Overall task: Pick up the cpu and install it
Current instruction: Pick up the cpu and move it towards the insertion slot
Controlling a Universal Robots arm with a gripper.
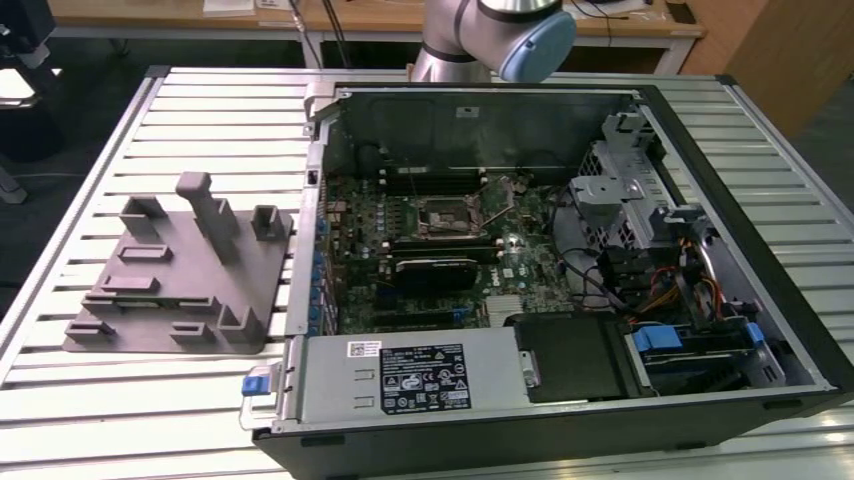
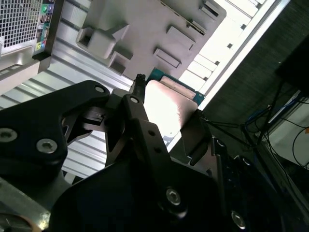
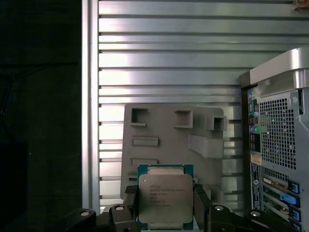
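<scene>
Between the jaws, cpu clamped by its edges, grey fixture at nine o'clock of open computer case in the exterior view

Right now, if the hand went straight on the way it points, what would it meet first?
Probably the grey fixture on the slatted table: it lies directly beyond the hand and the cpu it grips, though depth is unclear.

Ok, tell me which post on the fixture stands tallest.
The post at the grey fixture's far end in the exterior view; the others are much shorter.
</scene>
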